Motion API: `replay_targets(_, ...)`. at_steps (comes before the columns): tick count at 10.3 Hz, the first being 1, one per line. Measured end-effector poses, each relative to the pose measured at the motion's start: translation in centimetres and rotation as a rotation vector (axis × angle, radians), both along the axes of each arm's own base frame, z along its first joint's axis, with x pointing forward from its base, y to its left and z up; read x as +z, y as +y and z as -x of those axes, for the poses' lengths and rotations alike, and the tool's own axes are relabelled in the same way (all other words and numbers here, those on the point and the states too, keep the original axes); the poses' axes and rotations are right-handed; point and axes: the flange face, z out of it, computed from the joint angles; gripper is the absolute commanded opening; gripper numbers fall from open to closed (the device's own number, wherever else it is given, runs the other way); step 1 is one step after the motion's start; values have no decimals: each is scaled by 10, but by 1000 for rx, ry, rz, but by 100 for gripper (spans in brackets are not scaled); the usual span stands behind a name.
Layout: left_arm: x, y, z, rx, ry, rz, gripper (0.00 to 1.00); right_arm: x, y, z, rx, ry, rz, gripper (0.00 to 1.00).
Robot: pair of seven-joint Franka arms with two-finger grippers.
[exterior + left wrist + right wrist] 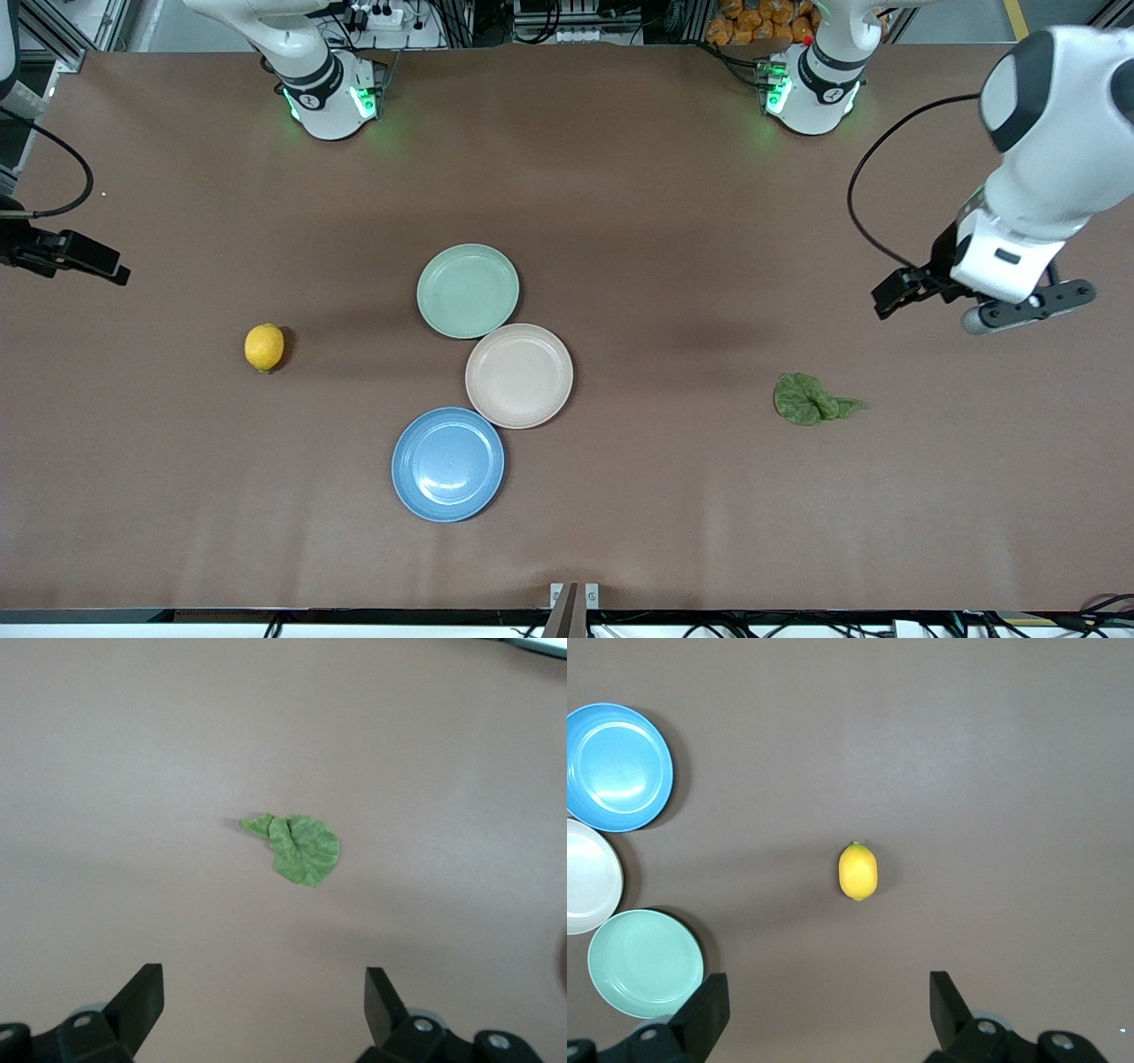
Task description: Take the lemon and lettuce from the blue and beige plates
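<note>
The brown table [620,195] carried three touching plates [518,376]; a lemon [264,346] and lettuce [808,400] lay well apart from them.

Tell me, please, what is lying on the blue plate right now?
Nothing: the blue plate shows only its bare surface, with none of it covered. The lemon sits on the table toward the right arm's end, and the lettuce toward the left arm's end.
</note>
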Motion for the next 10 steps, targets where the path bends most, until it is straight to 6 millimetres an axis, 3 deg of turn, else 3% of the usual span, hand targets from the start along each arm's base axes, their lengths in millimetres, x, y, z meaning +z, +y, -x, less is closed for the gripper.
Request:
replay_targets(2, 38, 1, 4, -59, 16, -10, 100, 5, 0, 3, 4, -7, 11, 100)
replay_targets(5, 74, 4, 18, -167, 85, -28, 100, 18, 4, 11, 11, -25, 9, 100)
replay_targets(10, 97, 0, 30, -195, 111, -33, 100, 33, 8, 20, 35, -48, 10, 100)
